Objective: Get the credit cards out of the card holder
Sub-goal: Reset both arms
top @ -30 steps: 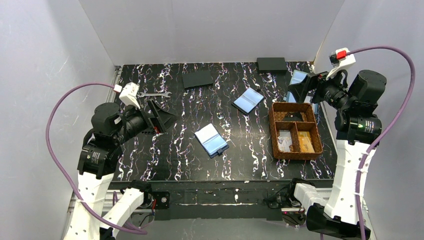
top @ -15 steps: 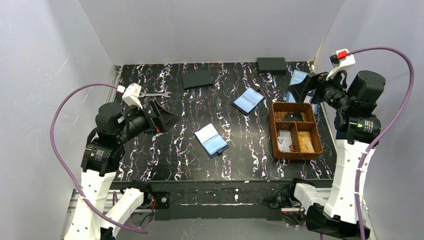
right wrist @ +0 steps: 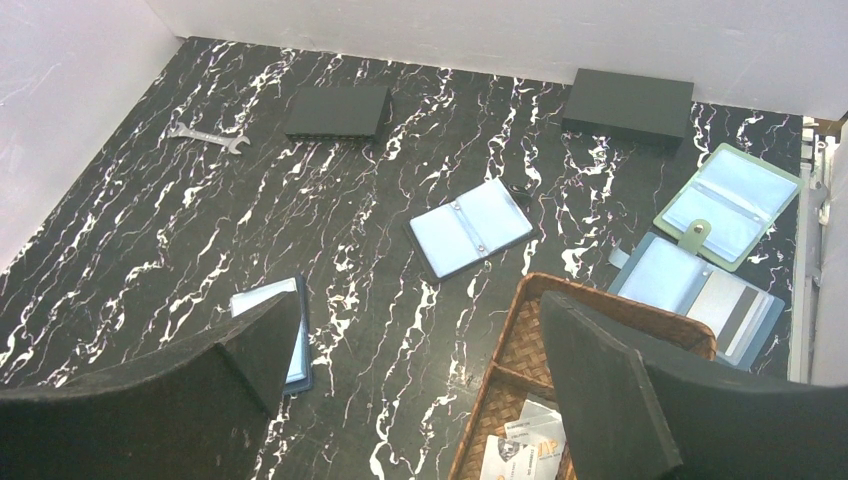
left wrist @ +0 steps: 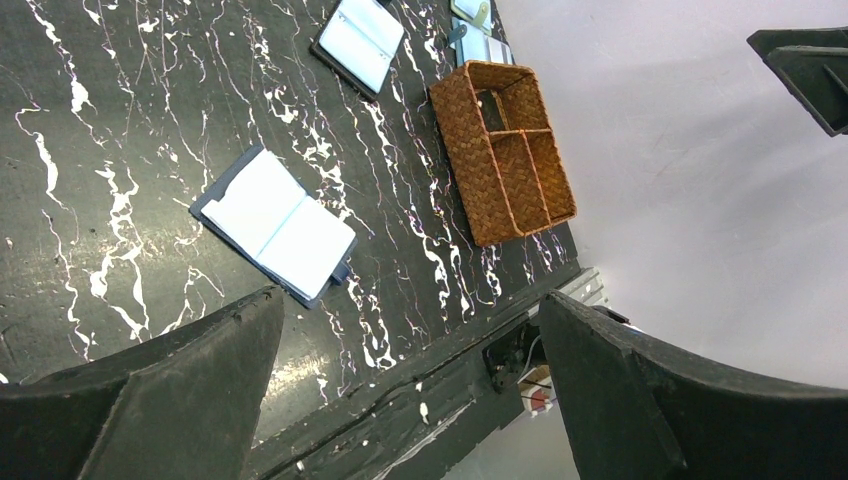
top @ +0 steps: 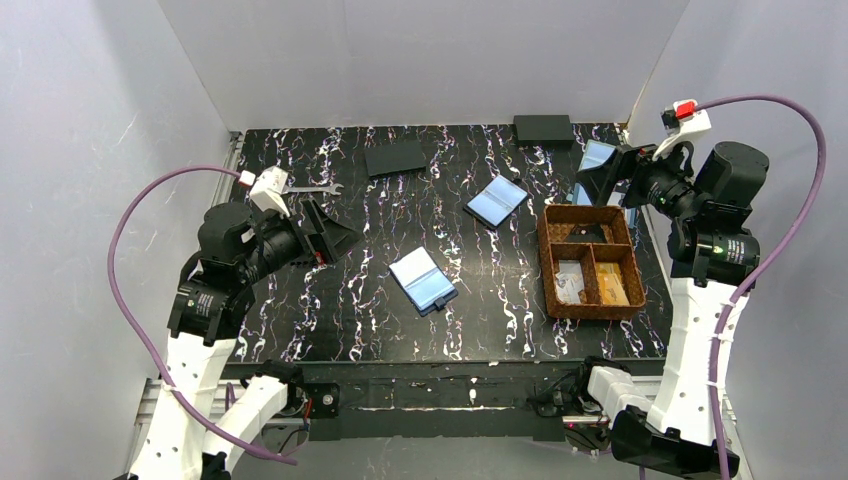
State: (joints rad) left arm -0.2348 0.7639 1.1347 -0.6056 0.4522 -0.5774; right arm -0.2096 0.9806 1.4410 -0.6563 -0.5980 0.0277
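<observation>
The card holder (top: 424,280) lies opened flat, pale blue pockets up, just toward 6 o'clock from the middle of the table (top: 330,330), with nothing touching it. Whether cards sit in its pockets cannot be told. At its 10 o'clock the left gripper (top: 338,233) hangs above the table, jaws spread wide and empty. The brown woven tray (top: 545,262) stands at its 3 o'clock. The right gripper (top: 597,178) hovers at the tray's 12 o'clock, also released and empty.
</observation>
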